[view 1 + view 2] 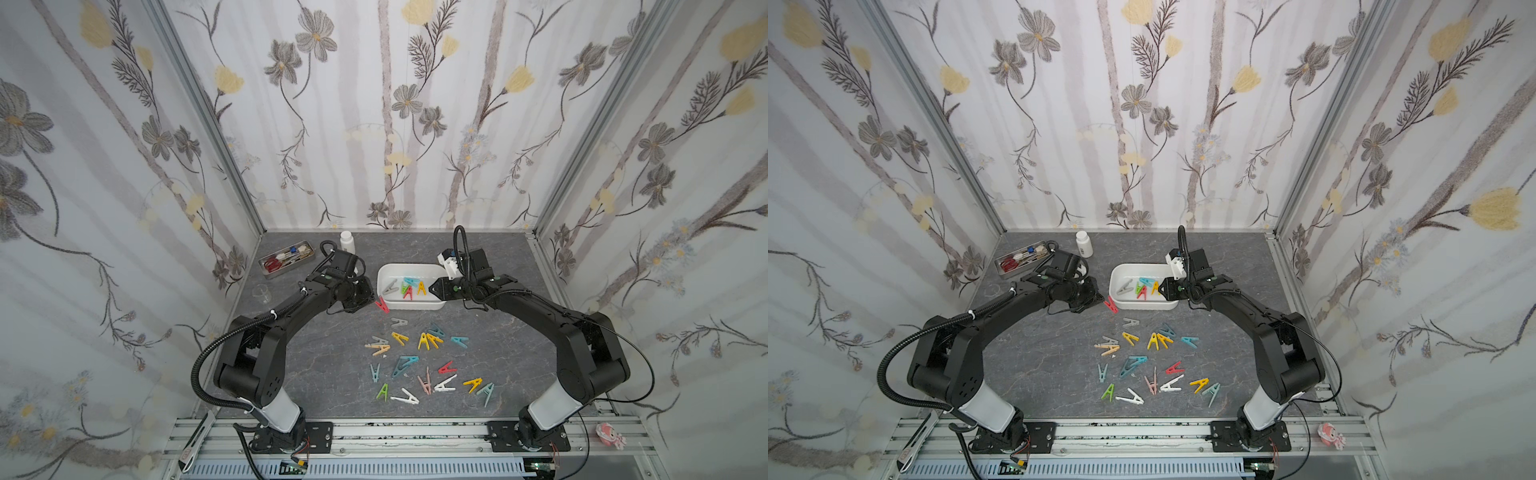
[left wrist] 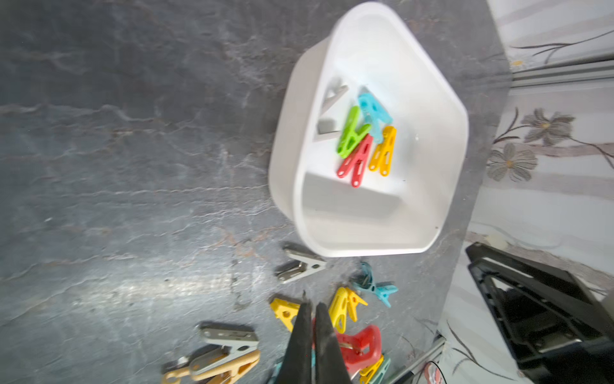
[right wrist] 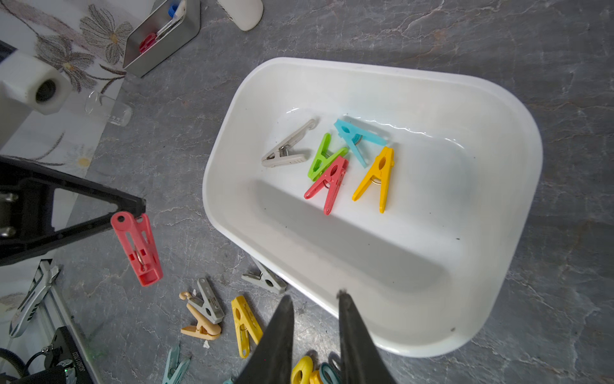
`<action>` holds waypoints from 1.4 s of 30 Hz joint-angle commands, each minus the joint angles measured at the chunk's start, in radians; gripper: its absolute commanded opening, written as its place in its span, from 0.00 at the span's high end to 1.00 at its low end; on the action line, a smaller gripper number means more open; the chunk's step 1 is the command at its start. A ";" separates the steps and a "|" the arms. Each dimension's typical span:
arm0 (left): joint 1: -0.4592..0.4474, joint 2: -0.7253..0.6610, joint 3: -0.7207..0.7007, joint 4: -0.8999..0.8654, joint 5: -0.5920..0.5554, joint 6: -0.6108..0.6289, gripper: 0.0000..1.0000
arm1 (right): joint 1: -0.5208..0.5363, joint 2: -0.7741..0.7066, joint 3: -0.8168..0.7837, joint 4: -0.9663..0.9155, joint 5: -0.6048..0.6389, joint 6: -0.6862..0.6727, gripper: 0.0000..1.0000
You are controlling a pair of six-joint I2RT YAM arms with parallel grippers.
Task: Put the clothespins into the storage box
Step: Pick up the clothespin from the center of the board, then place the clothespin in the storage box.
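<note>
The closed fingers of the left hand (image 2: 312,306) hide most of the red clothespin (image 2: 362,344) it pinches. The right wrist view shows this peg hanging just outside the storage box (image 3: 365,266). The right hand (image 3: 315,296) is narrowly parted and empty at the box's rim. Inside lie five clothespins (image 3: 332,176): grey, green, blue, red and yellow. Other clothespins (image 1: 419,357) lie scattered on the worktop (image 1: 324,365).

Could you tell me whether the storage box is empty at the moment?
Not empty: five clothespins lie inside the storage box, grey, green, teal, red and yellow.
</note>
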 commanded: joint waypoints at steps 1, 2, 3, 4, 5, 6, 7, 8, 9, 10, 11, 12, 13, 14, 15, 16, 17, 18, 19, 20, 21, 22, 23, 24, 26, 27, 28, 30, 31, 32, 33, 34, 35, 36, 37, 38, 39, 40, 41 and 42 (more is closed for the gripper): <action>-0.025 0.046 0.086 0.082 0.032 -0.002 1.00 | 0.006 -0.018 0.013 -0.022 0.024 0.007 0.74; -0.034 0.075 0.106 0.084 0.026 0.004 1.00 | 0.010 -0.024 0.016 -0.034 0.028 0.006 0.74; -0.040 0.106 0.165 0.086 0.021 0.007 1.00 | 0.012 -0.024 0.019 -0.046 0.036 0.005 0.74; -0.044 0.132 0.188 0.093 0.018 0.005 1.00 | 0.015 -0.025 0.019 -0.058 0.042 0.003 0.74; -0.047 0.159 0.212 0.110 0.019 0.003 1.00 | 0.018 -0.062 0.018 -0.073 0.051 0.000 0.74; -0.050 0.185 0.235 0.123 0.011 0.003 1.00 | 0.022 -0.076 0.013 -0.088 0.062 -0.002 0.74; -0.050 0.207 0.258 0.127 -0.004 0.004 1.00 | 0.022 -0.087 0.007 -0.101 0.070 -0.003 0.74; -0.050 0.232 0.283 0.127 -0.026 0.008 1.00 | 0.024 -0.103 -0.002 -0.112 0.079 -0.002 0.74; -0.050 0.257 0.307 0.127 -0.045 0.016 1.00 | 0.025 -0.121 -0.016 -0.122 0.087 0.002 0.74; -0.050 0.277 0.327 0.124 -0.063 0.024 1.00 | 0.027 -0.137 -0.029 -0.130 0.093 0.008 0.74; -0.050 0.297 0.348 0.119 -0.083 0.034 1.00 | 0.029 -0.161 -0.045 -0.142 0.101 0.015 0.74; -0.050 0.317 0.363 0.117 -0.101 0.044 1.00 | 0.031 -0.186 -0.062 -0.152 0.108 0.025 0.74; -0.050 0.331 0.375 0.116 -0.117 0.055 1.00 | 0.034 -0.207 -0.076 -0.162 0.117 0.033 0.74; -0.050 0.347 0.389 0.111 -0.131 0.067 1.00 | 0.040 -0.233 -0.094 -0.175 0.126 0.043 0.74; -0.050 0.365 0.405 0.102 -0.144 0.078 1.00 | 0.046 -0.261 -0.112 -0.190 0.139 0.055 0.74; -0.050 0.378 0.416 0.095 -0.152 0.087 1.00 | 0.052 -0.284 -0.128 -0.202 0.151 0.065 0.74; -0.050 0.391 0.425 0.090 -0.158 0.097 1.00 | 0.059 -0.310 -0.148 -0.216 0.165 0.076 0.74; -0.050 0.400 0.430 0.088 -0.163 0.105 1.00 | 0.068 -0.336 -0.165 -0.231 0.183 0.086 0.73; -0.050 0.405 0.432 0.089 -0.168 0.110 1.00 | 0.075 -0.357 -0.181 -0.244 0.200 0.095 0.73; -0.050 0.407 0.432 0.088 -0.173 0.115 1.00 | 0.078 -0.380 -0.202 -0.254 0.216 0.106 0.73; -0.050 0.411 0.429 0.088 -0.182 0.122 1.00 | 0.078 -0.400 -0.222 -0.263 0.222 0.116 0.73; -0.050 0.412 0.427 0.088 -0.187 0.125 1.00 | 0.079 -0.418 -0.238 -0.271 0.227 0.127 0.73; -0.050 0.414 0.425 0.088 -0.194 0.129 1.00 | 0.080 -0.437 -0.255 -0.279 0.229 0.142 0.73; -0.050 0.416 0.424 0.088 -0.195 0.134 1.00 | 0.081 -0.456 -0.268 -0.289 0.232 0.156 0.73; -0.052 0.418 0.424 0.090 -0.196 0.142 0.99 | 0.088 -0.489 -0.289 -0.310 0.244 0.183 0.73; -0.052 0.420 0.424 0.092 -0.195 0.146 0.95 | 0.094 -0.506 -0.299 -0.319 0.253 0.197 0.73; -0.053 0.421 0.425 0.093 -0.193 0.151 0.89 | 0.100 -0.520 -0.303 -0.331 0.265 0.208 0.73; -0.055 0.417 0.426 0.097 -0.195 0.153 0.69 | 0.114 -0.545 -0.312 -0.358 0.295 0.230 0.73; -0.056 0.416 0.426 0.100 -0.194 0.156 0.64 | 0.120 -0.554 -0.316 -0.366 0.305 0.239 0.73; -0.057 0.411 0.427 0.104 -0.193 0.160 0.62 | 0.123 -0.561 -0.321 -0.380 0.316 0.249 0.73; -0.059 0.407 0.427 0.108 -0.193 0.164 0.60 | 0.126 -0.569 -0.325 -0.389 0.323 0.256 0.73; -0.061 0.404 0.427 0.109 -0.193 0.168 0.59 | 0.129 -0.576 -0.328 -0.396 0.328 0.262 0.73; -0.062 0.399 0.429 0.111 -0.193 0.171 0.59 | 0.131 -0.582 -0.329 -0.405 0.334 0.270 0.73; -0.064 0.392 0.430 0.112 -0.192 0.178 0.58 | 0.133 -0.589 -0.331 -0.413 0.340 0.281 0.73; -0.066 0.388 0.430 0.113 -0.192 0.183 0.58 | 0.135 -0.597 -0.334 -0.420 0.344 0.290 0.73; -0.069 0.382 0.429 0.113 -0.192 0.189 0.58 | 0.140 -0.606 -0.337 -0.426 0.352 0.303 0.73; -0.070 0.376 0.429 0.111 -0.193 0.196 0.57 | 0.141 -0.617 -0.343 -0.428 0.359 0.315 0.73; -0.073 0.369 0.427 0.111 -0.193 0.204 0.57 | 0.144 -0.632 -0.349 -0.435 0.367 0.332 0.73; -0.077 0.362 0.424 0.109 -0.197 0.210 0.57 | 0.147 -0.648 -0.349 -0.439 0.375 0.352 0.73; -0.080 0.355 0.420 0.111 -0.201 0.216 0.57 | 0.150 -0.661 -0.383 -0.443 0.381 0.368 0.73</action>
